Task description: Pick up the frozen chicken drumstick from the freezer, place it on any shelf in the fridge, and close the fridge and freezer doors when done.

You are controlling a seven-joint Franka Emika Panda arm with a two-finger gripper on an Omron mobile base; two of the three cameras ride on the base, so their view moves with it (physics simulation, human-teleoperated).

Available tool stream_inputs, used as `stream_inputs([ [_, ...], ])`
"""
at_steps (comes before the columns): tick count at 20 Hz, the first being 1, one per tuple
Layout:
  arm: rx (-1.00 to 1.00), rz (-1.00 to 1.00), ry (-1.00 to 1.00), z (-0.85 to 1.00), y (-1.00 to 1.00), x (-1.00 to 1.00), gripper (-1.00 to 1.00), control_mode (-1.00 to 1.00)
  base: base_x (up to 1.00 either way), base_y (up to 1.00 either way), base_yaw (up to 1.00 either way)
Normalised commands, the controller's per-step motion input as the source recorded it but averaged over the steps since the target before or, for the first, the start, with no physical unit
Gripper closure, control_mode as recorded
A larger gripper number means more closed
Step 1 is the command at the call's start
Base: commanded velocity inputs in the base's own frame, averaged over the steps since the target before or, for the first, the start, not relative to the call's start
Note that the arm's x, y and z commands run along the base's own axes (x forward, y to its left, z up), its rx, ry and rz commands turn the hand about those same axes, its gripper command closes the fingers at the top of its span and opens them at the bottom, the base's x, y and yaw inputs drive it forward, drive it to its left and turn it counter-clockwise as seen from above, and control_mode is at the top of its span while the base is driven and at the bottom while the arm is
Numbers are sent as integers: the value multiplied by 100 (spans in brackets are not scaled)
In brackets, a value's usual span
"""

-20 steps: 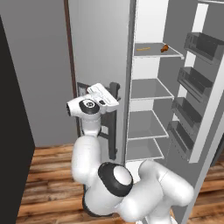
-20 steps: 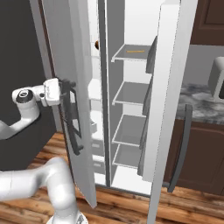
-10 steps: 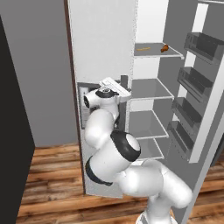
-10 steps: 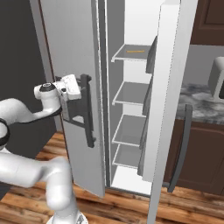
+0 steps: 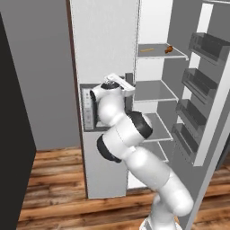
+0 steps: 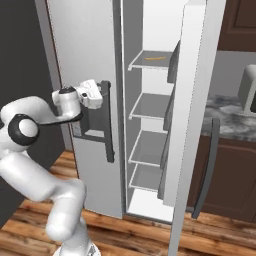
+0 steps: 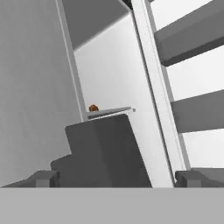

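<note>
- Two-finger dark-tipped gripper (image 6: pixel 99 95): released, jaws at full spread, nothing between the pads. In the hand view the tips sit either side of the dark grey vertical bar handle (image 6: pixel 106 125). Judged: the hand is there to push the door by its handle rather than to grasp anything
- Narrow white freezer door (image 5: pixel 103 40) with the grey water-dispenser panel (image 5: pixel 87 110): lies almost flat against the cabinet front. Whether it is fully seated cannot be told
- Wide plain white fridge door (image 6: pixel 195 100): swung wide open, dark bins (image 5: pixel 209 45) on its inner face. Closing it is not yet done
- Wide flat grey top shelf (image 5: pixel 161 57) of the fridge: carries the tiny orange-brown frozen chicken drumstick (image 5: pixel 169 49) near its right end, well apart from a thin yellow-orange stick (image 5: pixel 146 50). Judged: the placing step is complete
- Hidden: freezer interior, behind its door. Hand view shows the drumstick as a mere orange speck; its orientation is unreadable
</note>
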Motion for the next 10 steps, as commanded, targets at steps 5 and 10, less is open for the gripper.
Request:
stream_inputs([
  [5, 2, 0, 0, 0, -42, 47, -100, -100, 0, 0, 0],
  [10, 4, 0, 1, 34, 6, -41, -100, -100, 0, 0, 0],
])
